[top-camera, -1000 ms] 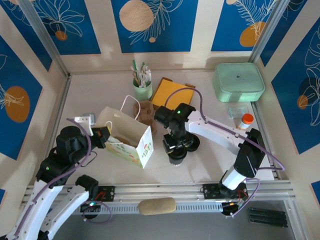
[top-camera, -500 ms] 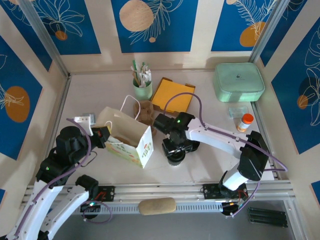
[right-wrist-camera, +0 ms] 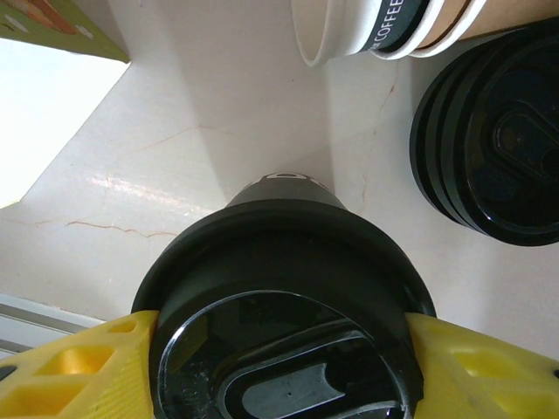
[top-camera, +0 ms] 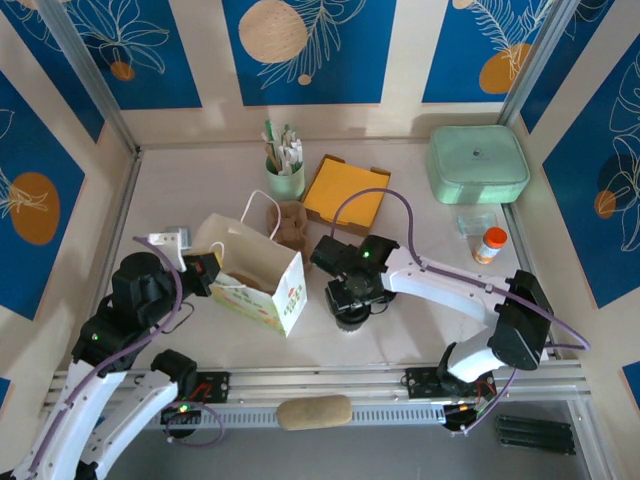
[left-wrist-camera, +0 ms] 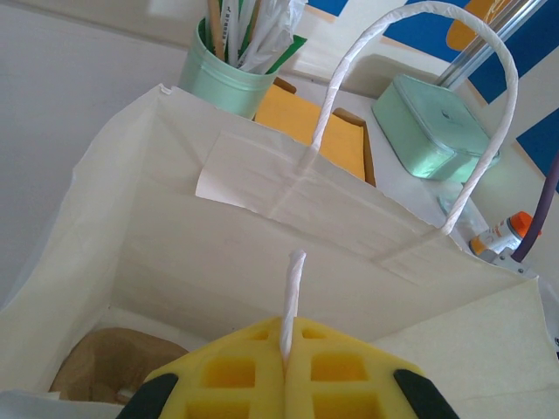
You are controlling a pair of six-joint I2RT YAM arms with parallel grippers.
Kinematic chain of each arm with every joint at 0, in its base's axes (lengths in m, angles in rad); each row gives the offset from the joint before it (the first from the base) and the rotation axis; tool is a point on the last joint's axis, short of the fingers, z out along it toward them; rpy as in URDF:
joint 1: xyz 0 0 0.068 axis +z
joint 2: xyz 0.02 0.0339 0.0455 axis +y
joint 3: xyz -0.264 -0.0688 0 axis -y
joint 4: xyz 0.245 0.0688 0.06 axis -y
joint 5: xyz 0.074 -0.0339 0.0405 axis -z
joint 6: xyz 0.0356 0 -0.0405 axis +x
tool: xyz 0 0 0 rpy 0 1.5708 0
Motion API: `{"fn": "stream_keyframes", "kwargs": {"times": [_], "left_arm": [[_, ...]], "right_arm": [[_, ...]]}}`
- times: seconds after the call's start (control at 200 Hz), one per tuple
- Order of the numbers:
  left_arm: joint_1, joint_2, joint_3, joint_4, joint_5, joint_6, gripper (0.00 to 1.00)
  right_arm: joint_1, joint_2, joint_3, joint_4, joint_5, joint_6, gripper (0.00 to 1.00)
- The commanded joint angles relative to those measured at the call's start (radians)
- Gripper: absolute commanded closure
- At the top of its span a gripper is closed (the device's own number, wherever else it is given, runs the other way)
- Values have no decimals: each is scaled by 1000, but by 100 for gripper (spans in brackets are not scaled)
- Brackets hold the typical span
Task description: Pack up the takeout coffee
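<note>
1. Blue wall panels with pale leaf and orange disc motifs are seen around a pale table [top-camera: 180, 200].
2. Along the far side are placed a mint-green cup of utensils [top-camera: 284, 178], a flat orange box [top-camera: 345, 190], a mint-green lidded container [top-camera: 478, 163] and an orange-capped bottle [top-camera: 492, 242].
3. A white paper bag [top-camera: 255, 272] is stood open left of centre, with a brown pulp carrier [top-camera: 292, 222] just behind it.
4. The left gripper [left-wrist-camera: 285, 371] is pinched fully together on the bag's near handle [left-wrist-camera: 293, 288], which is held up between the yellow fingers [left-wrist-camera: 262, 336].
5. A brown object [left-wrist-camera: 105, 367] is seen at the bottom of the bag; what it is cannot be told.
6. The takeout coffee [right-wrist-camera: 279, 288], capped with its black lid, is gripped by the right gripper [right-wrist-camera: 279, 375], whose jaws are spread to the lid's width and pressed against its 2 sides.
7. The coffee is located just right of the bag, outside it; whether it touches the table cannot be told.
8. A lying stack of paper cups [right-wrist-camera: 393, 26] and a stack of black lids [right-wrist-camera: 498, 148] are seen just beyond it.
</note>
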Motion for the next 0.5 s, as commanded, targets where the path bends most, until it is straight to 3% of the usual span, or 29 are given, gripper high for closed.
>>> {"fn": "stream_keyframes", "kwargs": {"times": [0.0,0.495], "left_arm": [[7,-3,-8,11,8,14,100],[8,-11,-11,11,3,8,100]], "right_arm": [[17,33,-60,24,12,41,42],[54,-16,-96,36,54,94,46]]}}
